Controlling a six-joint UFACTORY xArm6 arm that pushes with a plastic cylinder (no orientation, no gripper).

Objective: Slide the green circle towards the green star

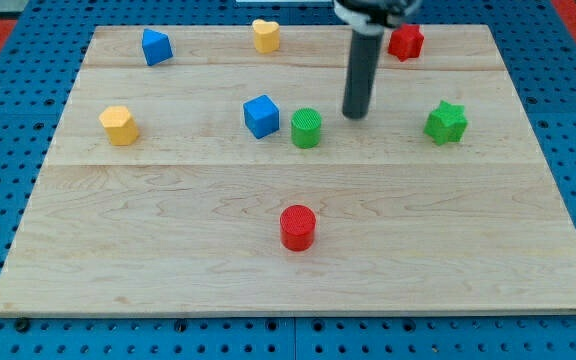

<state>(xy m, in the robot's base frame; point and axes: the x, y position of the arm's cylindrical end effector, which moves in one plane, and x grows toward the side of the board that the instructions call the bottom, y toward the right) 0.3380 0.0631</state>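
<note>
The green circle (306,128) stands near the middle of the wooden board. The green star (446,122) sits towards the view's right, about level with it. My tip (354,114) is on the board just right of the green circle and slightly above it, a small gap apart, between the circle and the star. The rod rises from the tip to the view's top edge.
A blue cube (261,116) sits just left of the green circle. A red cylinder (297,227) is below centre. A yellow hexagon (118,125) is at left, a blue block (156,47) top left, a yellow heart (265,35) top centre, a red star (405,41) top right.
</note>
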